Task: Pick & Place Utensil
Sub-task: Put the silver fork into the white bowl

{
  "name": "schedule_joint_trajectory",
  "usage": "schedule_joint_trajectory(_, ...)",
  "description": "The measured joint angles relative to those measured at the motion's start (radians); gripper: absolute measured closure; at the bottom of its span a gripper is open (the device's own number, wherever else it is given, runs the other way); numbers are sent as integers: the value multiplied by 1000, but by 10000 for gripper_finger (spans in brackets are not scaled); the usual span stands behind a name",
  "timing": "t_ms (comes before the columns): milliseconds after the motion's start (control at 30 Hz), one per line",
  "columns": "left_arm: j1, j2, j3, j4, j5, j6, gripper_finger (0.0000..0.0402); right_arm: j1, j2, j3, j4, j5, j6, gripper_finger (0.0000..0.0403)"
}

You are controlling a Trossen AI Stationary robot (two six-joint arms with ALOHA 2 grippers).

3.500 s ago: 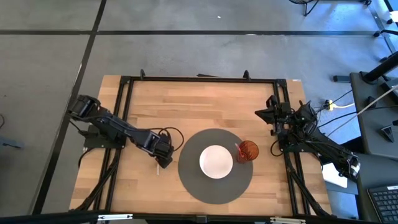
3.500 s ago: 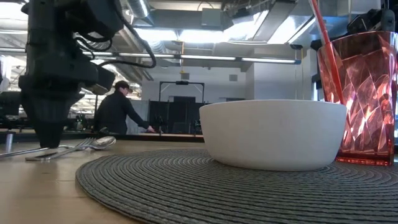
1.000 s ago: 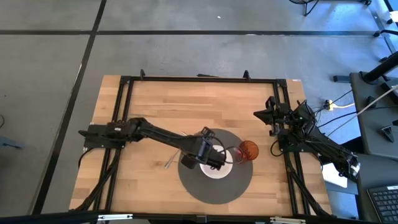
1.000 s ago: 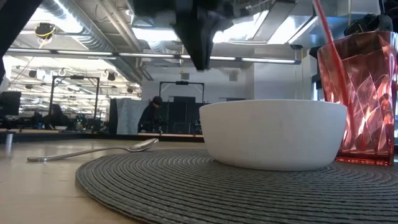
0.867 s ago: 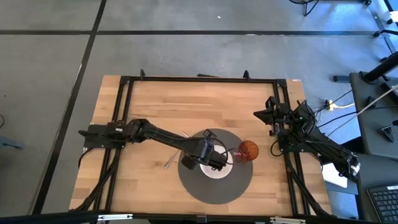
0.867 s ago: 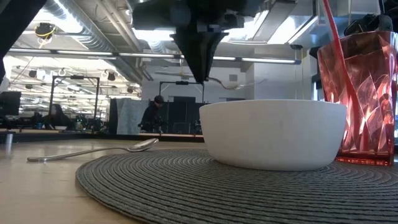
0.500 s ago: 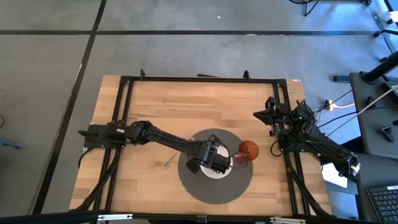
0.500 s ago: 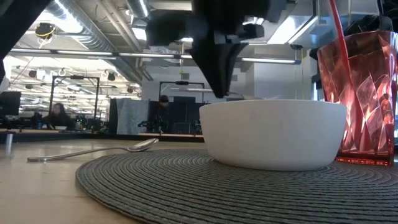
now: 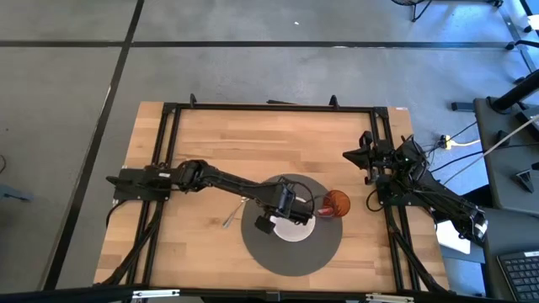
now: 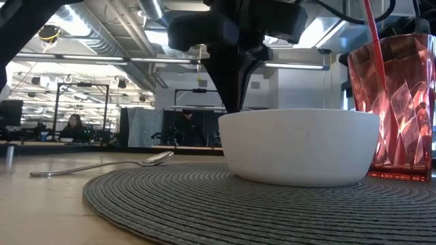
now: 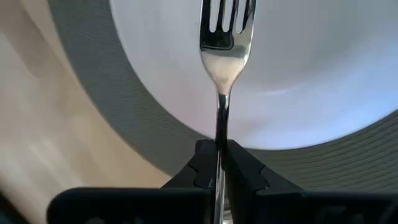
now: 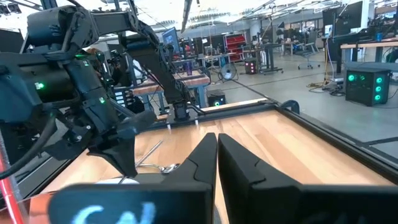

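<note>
The left wrist view alone shows the left claw (image 11: pixel 217 163) clenched on the fork (image 11: pixel 225 50), tines over the bowl (image 9: pixel 295 227). The right claw (image 12: pixel 217 155), fingers together, waits at the surface's right edge.

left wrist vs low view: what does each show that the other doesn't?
Left wrist only: the fork clamped in the left gripper, tines over the bowl's inside.
Low only: the spoon lying on the table beside the mat, and the red cup with its straw.
Both: the white bowl on the grey placemat.
</note>
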Motion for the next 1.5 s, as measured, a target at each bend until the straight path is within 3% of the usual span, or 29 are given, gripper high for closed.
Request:
schedule_joint_trajectory(400, -7, 0, 0, 0, 35, -47, 392, 0, 0, 0, 2, 0, -8, 386)
schedule_joint_trajectory(1133, -20, 0, 0, 2, -4, 15, 390, 0, 0, 0, 3, 0, -8, 386)
schedule_joint_trajectory(1500, -21, 0, 0, 2, 3, -2, 347, 0, 0, 0, 19, 0, 17, 386)
